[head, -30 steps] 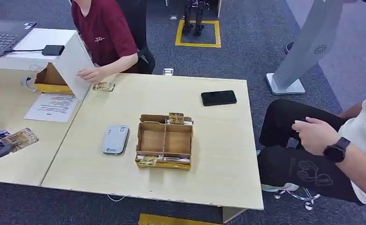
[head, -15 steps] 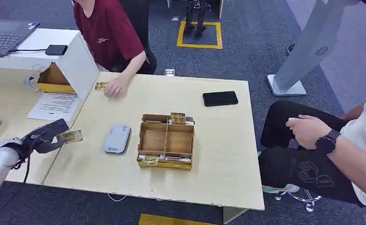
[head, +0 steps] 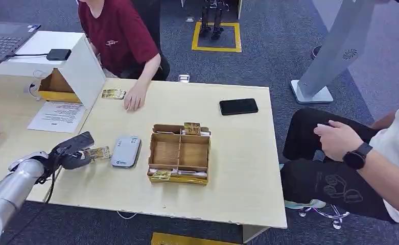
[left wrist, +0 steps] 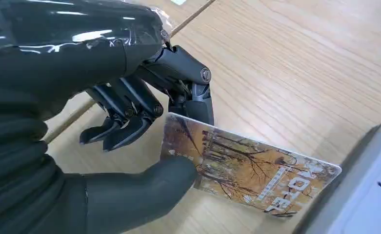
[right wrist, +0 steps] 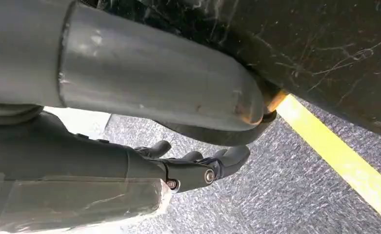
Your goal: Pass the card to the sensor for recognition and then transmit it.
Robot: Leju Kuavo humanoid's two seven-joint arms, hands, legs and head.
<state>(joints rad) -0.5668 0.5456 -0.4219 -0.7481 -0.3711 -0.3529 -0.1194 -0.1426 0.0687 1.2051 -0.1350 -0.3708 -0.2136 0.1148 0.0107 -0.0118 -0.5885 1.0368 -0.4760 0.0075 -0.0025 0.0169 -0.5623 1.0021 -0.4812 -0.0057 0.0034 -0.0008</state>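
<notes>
Your left hand (head: 73,151) is pinching the autumn-tree printed card (head: 97,153) between thumb and fingers, holding it just above the light wooden table (head: 228,178), right beside the rounded grey card sensor (head: 126,151) sitting at 3 o'clock from it. Right hand (right wrist: 193,168) hangs over grey carpet, fingers loosely apart, holding nothing. The divided cardboard box (head: 180,153) sits at 3 o'clock of the sensor.
</notes>
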